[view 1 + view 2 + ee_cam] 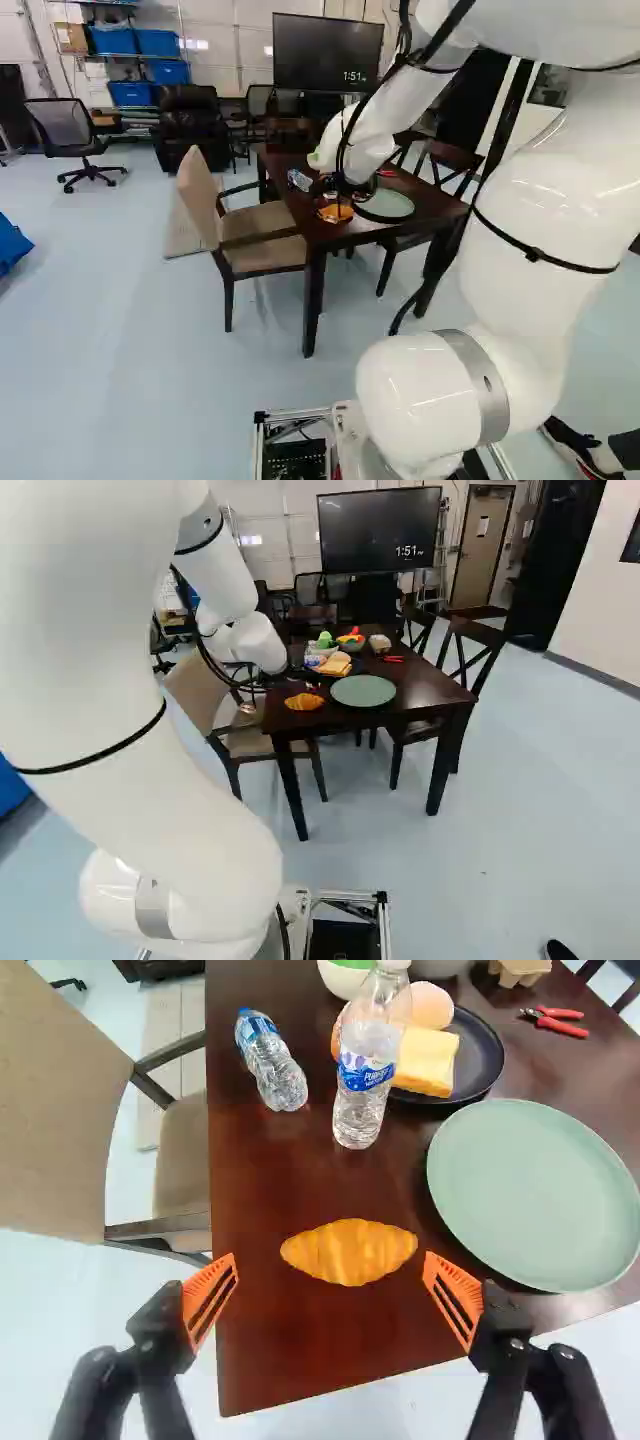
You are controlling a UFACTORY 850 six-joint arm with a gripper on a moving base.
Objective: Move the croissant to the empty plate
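Over a corner of the dark wooden surface (290, 1360), the white arm (120, 680) reaches out, the largest thing that could cause trouble: its bulk hides part of the scene from the left base view, so a bad approach may be hard to catch there. The surface itself ends close by the work, and a clumsy push could send something over its edge, towards the chair (265, 235).

The green plate (535, 1190) lies bare beside the croissant. Coming down off line, the finger on that side might land on its rim and tip or shove it. Just past it, the dark plate (485, 1055) carries food that a skidding green plate could jostle.

The upright bottle (360, 1110) stands beyond the croissant; a forward drift or a low, slanting lift would likely topple it. The bottle on its side (275, 1070) might roll if brushed.

The hand (330, 1256) is released, fingers spread wide, nothing between its orange pads.

Smallest is the croissant (350, 1252), on the surface ahead of the hand, its length running from one finger's side to the other's. Closing that way would press its two tapered tips, so it could pivot, buckle or spring loose; a quarter turn of the wrist would be safer.
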